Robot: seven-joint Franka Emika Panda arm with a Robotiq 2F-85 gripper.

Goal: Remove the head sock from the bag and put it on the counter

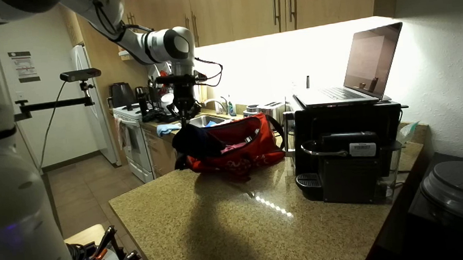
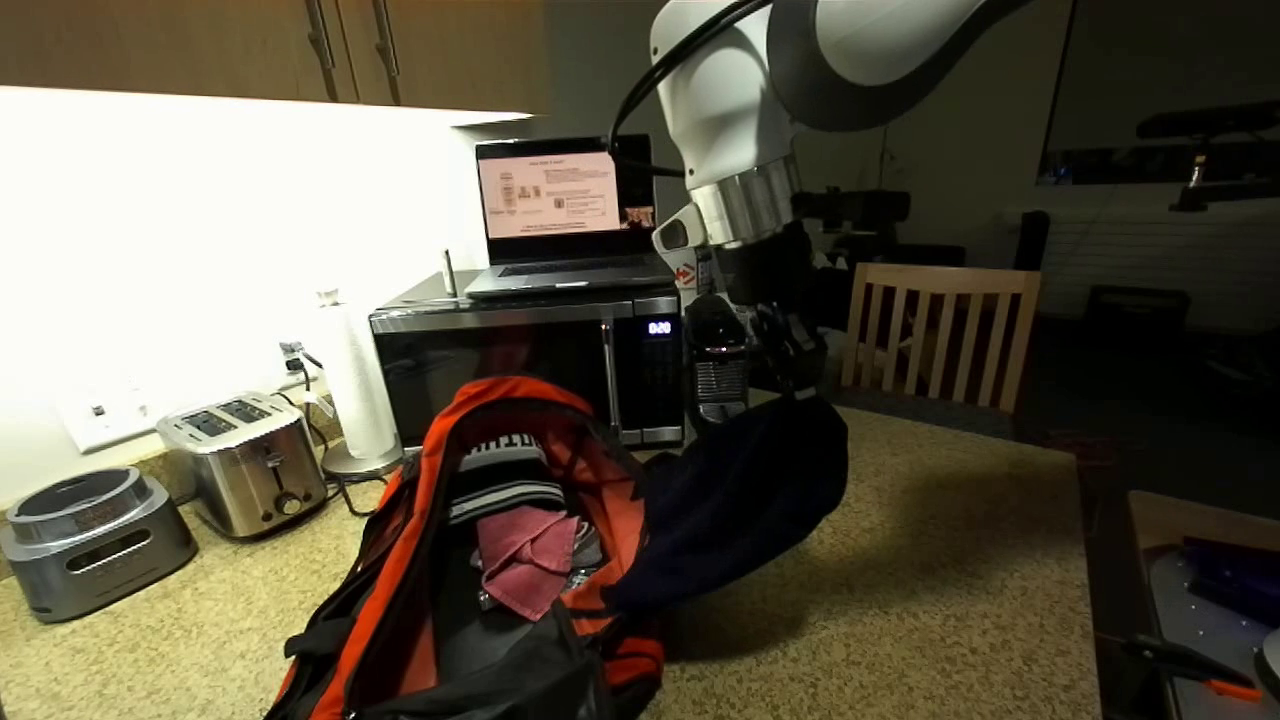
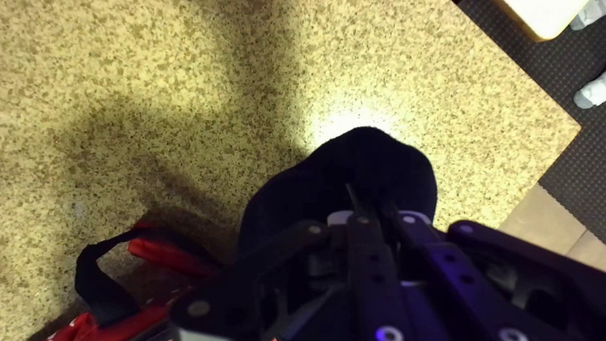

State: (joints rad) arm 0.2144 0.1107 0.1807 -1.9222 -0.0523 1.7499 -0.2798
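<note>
Wooden cabinets [image 1: 239, 13] run along the top of the frame in an exterior view, above a bright wall [image 1: 251, 70] and a speckled stone bench [image 1: 290, 241] that fills the lower middle. The red duffel bag [image 1: 257, 148] sits on it at mid-frame, its mouth gaping, presumably so that things can be lifted out from above. A pink cloth [image 2: 525, 560] lies inside it, left of centre in the lower half of the frame. A laptop [image 2: 550, 195] stands on top of the microwave [image 2: 540, 350], perhaps to spare bench space. The head sock [image 2: 750, 500], which I take to be the dark navy fabric, hangs from the jaws right of the bag's mouth, its top held above the bench and its lower part against the bag's rim; whether any of it is tucked inside I cannot tell. In the wrist view, at lower centre, the jaws stand almost together, seemingly with fabric pinched between them. Gripping near one end lets the rest trail, which should help it slip over the edge. The set-down is not yet done; the next move probably calls for drawing it further sideways, gently, since the soft bag could be dragged along.
</note>
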